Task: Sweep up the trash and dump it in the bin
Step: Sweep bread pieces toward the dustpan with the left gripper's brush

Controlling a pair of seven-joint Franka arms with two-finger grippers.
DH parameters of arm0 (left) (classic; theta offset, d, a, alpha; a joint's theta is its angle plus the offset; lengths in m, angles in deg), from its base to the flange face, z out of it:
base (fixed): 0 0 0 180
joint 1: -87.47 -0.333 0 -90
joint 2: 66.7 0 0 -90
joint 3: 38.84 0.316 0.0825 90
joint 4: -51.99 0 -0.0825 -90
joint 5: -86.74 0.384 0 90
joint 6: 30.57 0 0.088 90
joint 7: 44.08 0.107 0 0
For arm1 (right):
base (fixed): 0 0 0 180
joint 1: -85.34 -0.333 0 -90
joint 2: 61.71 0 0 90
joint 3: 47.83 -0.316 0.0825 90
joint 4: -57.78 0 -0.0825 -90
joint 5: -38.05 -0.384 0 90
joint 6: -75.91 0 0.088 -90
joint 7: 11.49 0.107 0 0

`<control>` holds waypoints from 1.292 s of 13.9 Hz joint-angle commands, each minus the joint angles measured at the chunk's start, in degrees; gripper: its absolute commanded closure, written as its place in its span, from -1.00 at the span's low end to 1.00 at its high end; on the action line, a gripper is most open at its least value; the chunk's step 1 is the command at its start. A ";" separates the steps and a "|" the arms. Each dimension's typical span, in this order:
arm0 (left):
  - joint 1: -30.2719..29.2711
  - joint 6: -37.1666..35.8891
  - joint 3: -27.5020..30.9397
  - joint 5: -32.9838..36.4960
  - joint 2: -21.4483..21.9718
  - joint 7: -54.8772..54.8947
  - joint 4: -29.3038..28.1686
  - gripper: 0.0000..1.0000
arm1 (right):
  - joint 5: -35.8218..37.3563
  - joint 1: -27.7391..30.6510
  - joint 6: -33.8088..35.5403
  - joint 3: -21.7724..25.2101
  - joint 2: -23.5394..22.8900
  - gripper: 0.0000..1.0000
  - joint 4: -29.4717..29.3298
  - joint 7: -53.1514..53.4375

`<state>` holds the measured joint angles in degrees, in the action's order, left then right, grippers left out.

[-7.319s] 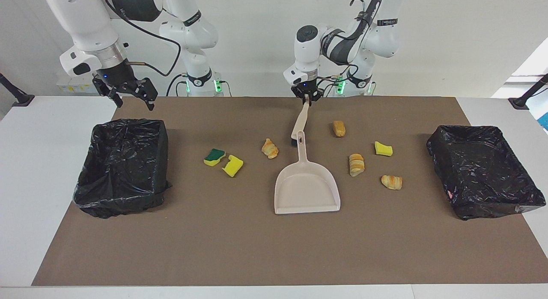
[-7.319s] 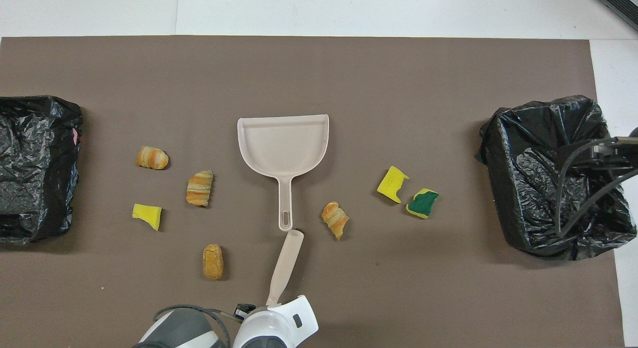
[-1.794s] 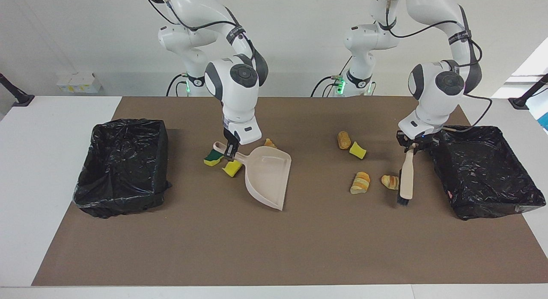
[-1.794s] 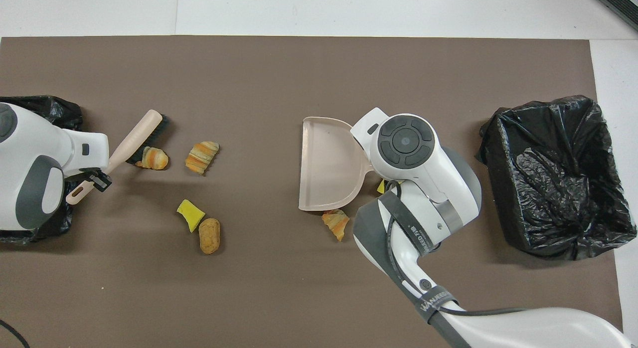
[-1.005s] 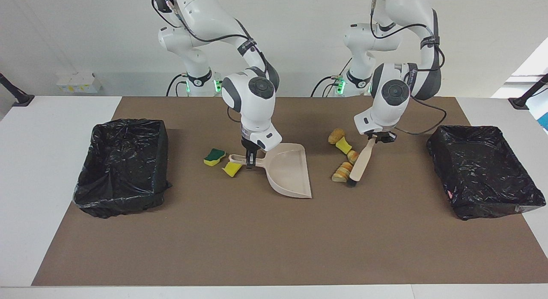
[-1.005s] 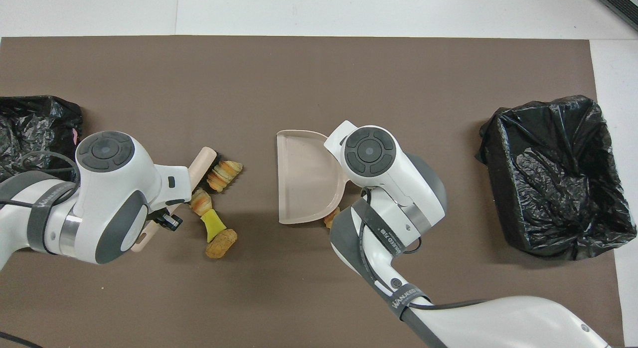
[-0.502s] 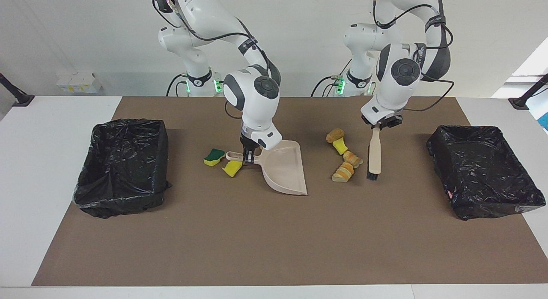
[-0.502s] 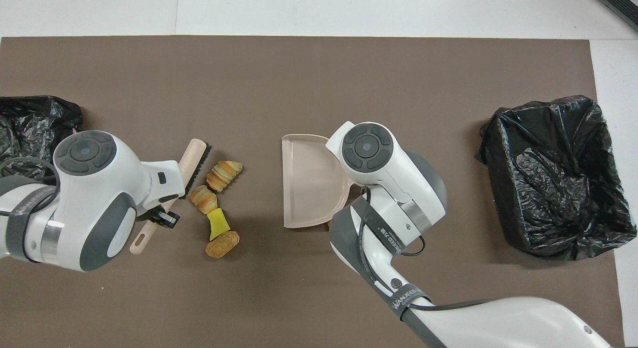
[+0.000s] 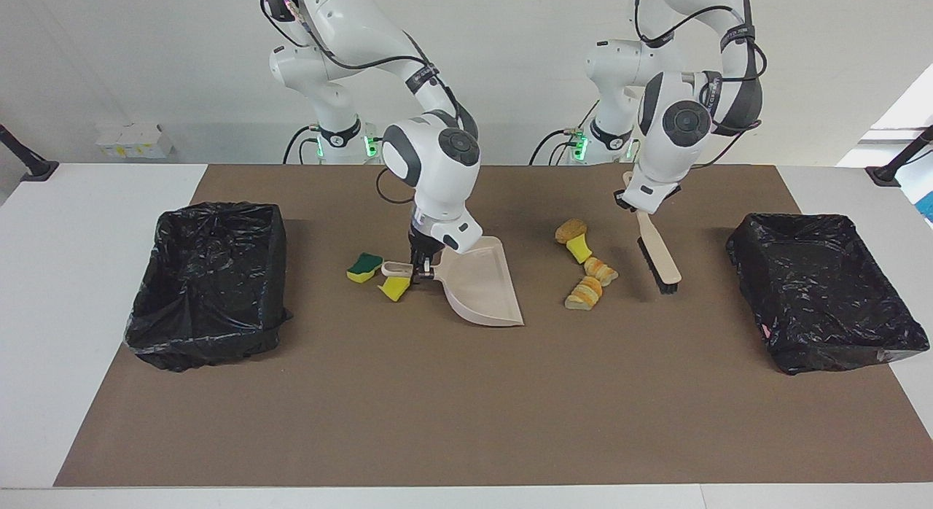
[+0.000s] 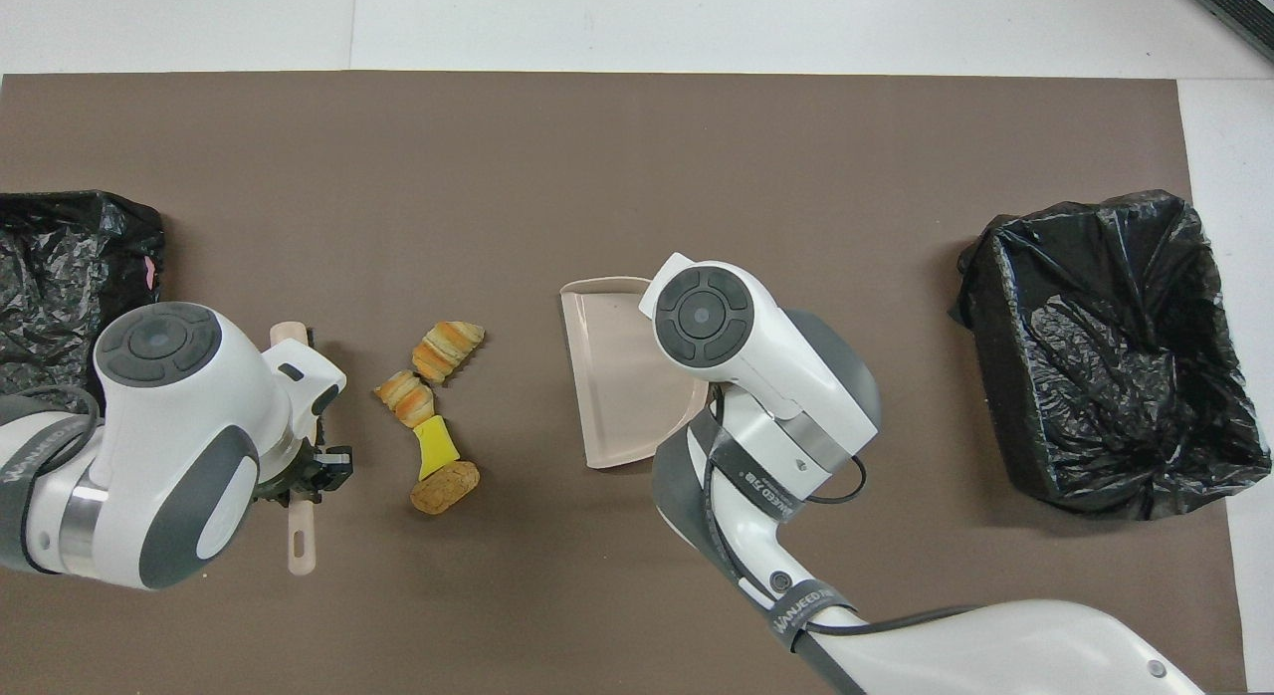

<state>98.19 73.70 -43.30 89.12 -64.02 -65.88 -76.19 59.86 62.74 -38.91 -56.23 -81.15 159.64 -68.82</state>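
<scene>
Since half a second ago the brush [image 9: 658, 255] has swung round a little, its bristles still pointing down toward the mat, while the dustpan [image 9: 481, 284] has turned slightly. Nearest the robots, the left gripper [image 9: 635, 204] stays clenched on the brush handle, over bare mat beside a cluster of four trash bits. That cluster runs away from the robots in a touching line: a brown bread piece [image 9: 571, 230], a yellow sponge chunk [image 9: 580, 248], then two striped croissant pieces [image 9: 600, 270] [image 9: 584, 293]. Toward the right arm's end, the right gripper [image 9: 421, 270] grasps the dustpan by its handle (the pan's lip rests on the mat). A green-topped sponge [image 9: 364, 266] and a yellow sponge [image 9: 394, 287] lie just beside that handle. The bin at the right arm's end [image 9: 208, 283] sits well apart.
</scene>
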 commanded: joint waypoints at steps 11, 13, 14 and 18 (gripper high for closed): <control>20.02 10.51 0.16 -9.48 -3.91 12.84 2.32 1.00 | -3.44 -2.45 0.92 -0.38 0.10 1.00 -0.26 9.96; 23.89 10.42 0.16 -11.35 -3.91 9.17 3.46 1.00 | -3.62 -2.45 -0.39 -0.38 0.10 1.00 -0.17 10.66; 24.77 10.25 0.16 -11.35 -4.26 6.80 4.77 1.00 | -3.53 -2.45 -0.40 -0.38 0.02 1.00 -0.17 10.66; 24.00 6.57 0.51 -11.43 -1.99 2.66 6.89 1.00 | -2.83 -1.31 0.48 -0.38 0.02 1.00 -0.96 9.87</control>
<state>122.31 83.05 -43.82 78.73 -68.17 -61.42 -70.24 58.14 60.30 -36.82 -56.08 -80.81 159.49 -61.04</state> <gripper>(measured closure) 0.736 0.678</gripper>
